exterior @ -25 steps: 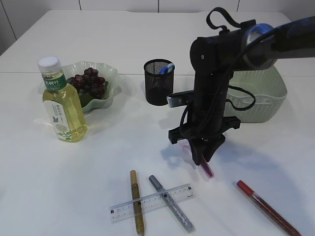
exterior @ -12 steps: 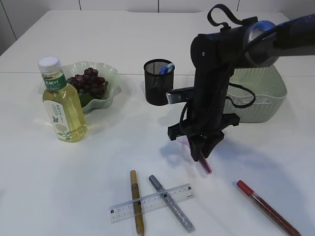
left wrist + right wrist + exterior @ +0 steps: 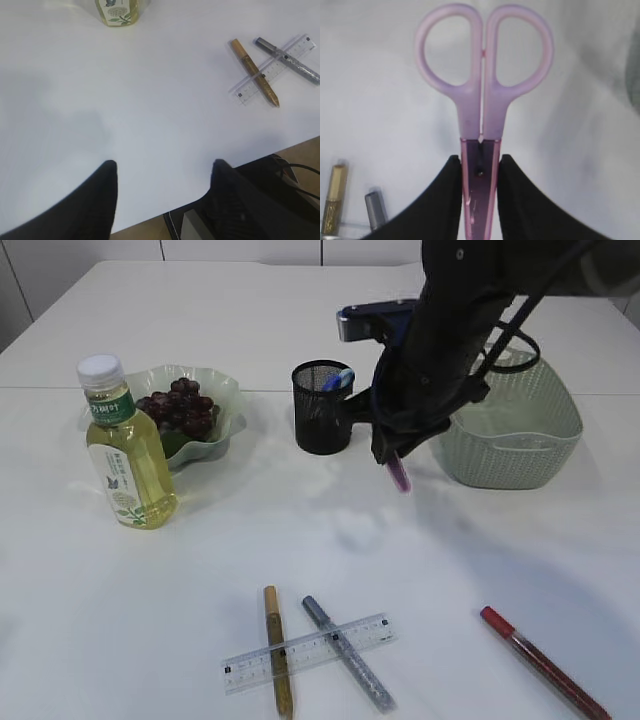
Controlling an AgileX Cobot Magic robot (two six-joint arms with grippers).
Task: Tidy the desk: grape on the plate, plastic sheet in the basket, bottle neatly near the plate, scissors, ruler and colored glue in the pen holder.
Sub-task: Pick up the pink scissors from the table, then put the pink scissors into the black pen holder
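My right gripper (image 3: 396, 462) is shut on the purple scissors (image 3: 481, 107) by their sheathed blades and holds them in the air, just right of the black mesh pen holder (image 3: 322, 407), which has a blue item in it. The blades hang below the fingers (image 3: 400, 478). A clear ruler (image 3: 309, 651) lies at the front, crossed by a gold glue pen (image 3: 278, 662) and a silver glue pen (image 3: 348, 653); they also show in the left wrist view (image 3: 274, 68). A red glue pen (image 3: 545, 661) lies front right. My left gripper (image 3: 162, 167) is open and empty over the front table edge.
A bottle of yellow drink (image 3: 127, 447) stands at the left, beside the green plate (image 3: 229, 406) holding grapes (image 3: 180, 407). A green basket (image 3: 522, 430) sits at the right, behind my right arm. No plastic sheet shows.
My right gripper has lifted the scissors off the table and carried them up and back, from the table's middle to beside the pen holder.
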